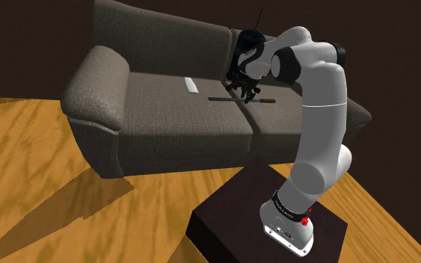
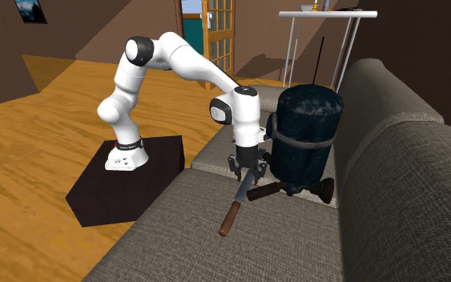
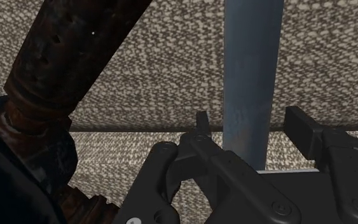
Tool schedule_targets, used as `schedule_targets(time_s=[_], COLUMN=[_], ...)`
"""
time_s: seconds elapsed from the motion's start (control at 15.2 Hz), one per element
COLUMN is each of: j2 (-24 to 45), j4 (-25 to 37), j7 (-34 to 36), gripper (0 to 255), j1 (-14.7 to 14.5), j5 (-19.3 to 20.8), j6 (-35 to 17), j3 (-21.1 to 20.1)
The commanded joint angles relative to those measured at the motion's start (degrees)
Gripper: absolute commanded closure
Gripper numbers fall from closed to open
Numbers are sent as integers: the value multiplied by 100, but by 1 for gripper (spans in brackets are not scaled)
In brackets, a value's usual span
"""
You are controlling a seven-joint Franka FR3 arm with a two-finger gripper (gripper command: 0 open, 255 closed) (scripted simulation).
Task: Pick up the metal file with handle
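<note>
The file lies flat on the grey sofa seat, its brown handle toward the shoulder view's right. In the second exterior view the file runs from under the hand down to its handle end. My gripper is lowered over the blade near its middle. In the wrist view the grey-blue blade passes between the two black fingers with small gaps on both sides. My gripper is open and astride the blade. The same gripper points straight down at the seat.
A dark, rusty tank-like machine stands on the seat right beside the hand, one of its rusty pipes close to the fingers. A small white bar lies farther along the seat. The sofa back rises behind.
</note>
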State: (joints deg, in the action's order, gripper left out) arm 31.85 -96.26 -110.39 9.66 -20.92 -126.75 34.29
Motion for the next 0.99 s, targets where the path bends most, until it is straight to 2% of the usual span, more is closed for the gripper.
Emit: schedule_targets(time_s=[0.0,0.53,0.92], j2=[8,14,-199], j4=[3,0,158], j7=[-5,-1,95], gripper=[255,255,255], j1=[5,2,-57], j5=[-6,-9,148], j6=[-7,-15,330], j3=[-3,-7,99])
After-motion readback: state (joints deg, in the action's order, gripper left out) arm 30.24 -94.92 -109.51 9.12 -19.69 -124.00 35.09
